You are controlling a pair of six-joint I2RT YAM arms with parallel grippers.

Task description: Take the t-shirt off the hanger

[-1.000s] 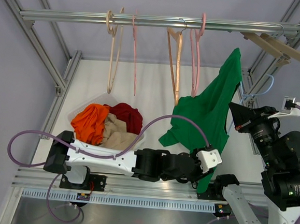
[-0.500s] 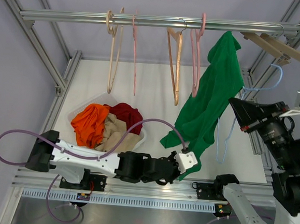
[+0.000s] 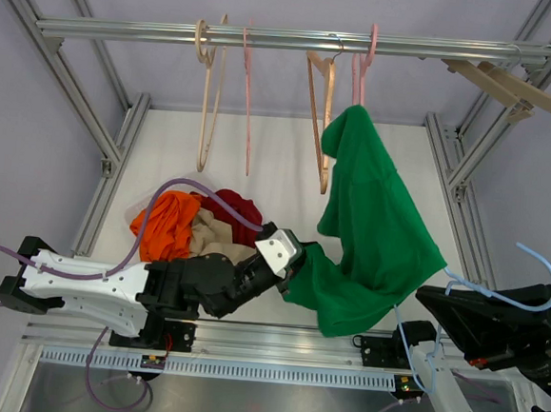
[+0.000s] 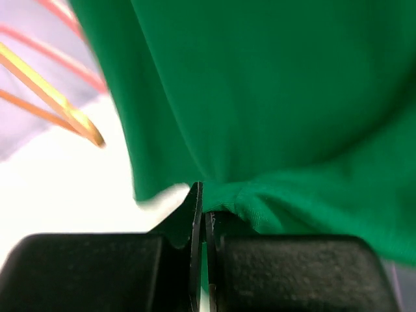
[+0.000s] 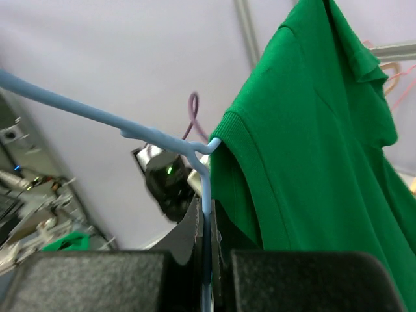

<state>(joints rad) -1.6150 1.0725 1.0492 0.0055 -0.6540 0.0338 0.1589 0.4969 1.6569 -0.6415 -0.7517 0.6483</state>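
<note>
T-shirt (image 3: 373, 238), green, is up in the air, and we see it in all three views. The left gripper (image 4: 201, 211) is pressed shut on a fold of its lower edge; the cloth comes out just above the jaws and fills the view over them. The right gripper (image 5: 207, 218) is closed on the thin blue wire of the hanger (image 5: 206, 179), which goes up between the jaws. The neckline touches the hanger's bend, just above these jaws; the rest of the cloth lies to their right.

Blue hanger (image 5: 207, 208) end inside t-shirt (image 5: 312, 130)
</note>
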